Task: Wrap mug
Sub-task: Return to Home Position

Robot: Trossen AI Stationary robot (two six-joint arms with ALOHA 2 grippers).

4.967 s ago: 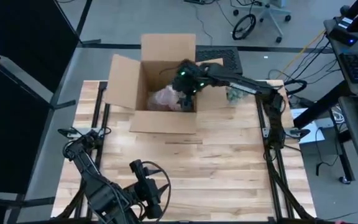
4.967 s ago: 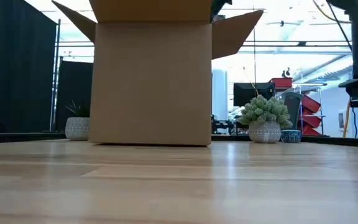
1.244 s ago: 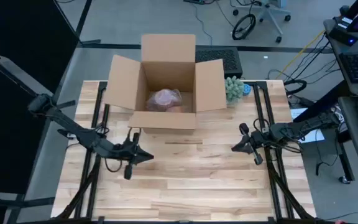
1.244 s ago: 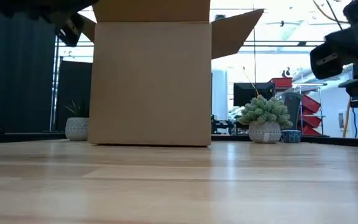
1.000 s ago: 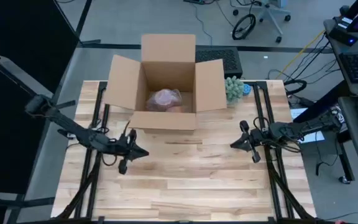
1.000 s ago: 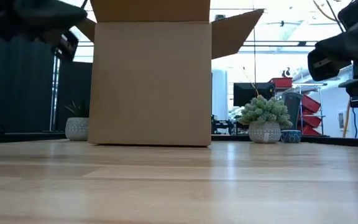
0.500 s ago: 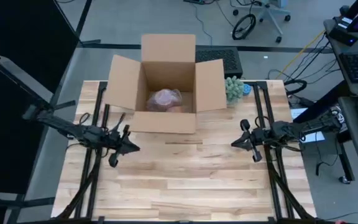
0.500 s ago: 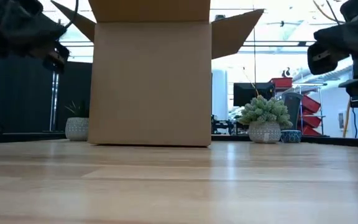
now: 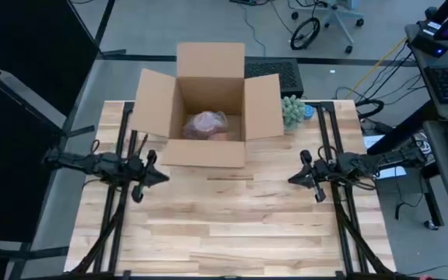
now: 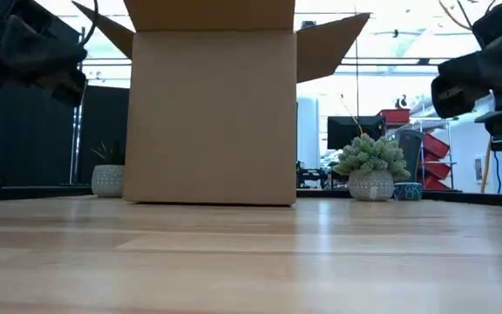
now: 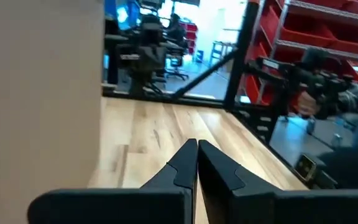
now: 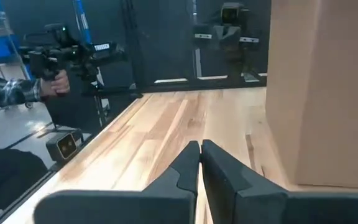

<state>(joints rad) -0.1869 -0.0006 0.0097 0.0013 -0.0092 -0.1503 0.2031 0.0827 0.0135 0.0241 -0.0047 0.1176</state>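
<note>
An open cardboard box [image 9: 208,117] stands at the table's far middle, resting on its base [image 10: 212,196]. Inside it lies a pinkish wrapped bundle [image 9: 206,124]; the mug itself does not show. My left gripper [image 9: 164,177] hovers above the table near the box's near left corner, shut and empty, its fingers pointing toward the table's right edge [image 11: 196,148]. My right gripper [image 9: 291,180] hovers at the right side of the table, shut and empty, its fingers pointing toward the table's left edge [image 12: 199,147].
A small potted plant [image 9: 292,111] stands just right of the box, and another pot [image 10: 107,179] shows behind the box's left side. A dark mat [image 9: 274,71] lies behind the box. Bare wooden tabletop [image 9: 232,225] spreads across the near half.
My left gripper has drawn back toward the table's left edge and slightly toward the far edge, staying shut. The box and the bundle have not moved.
</note>
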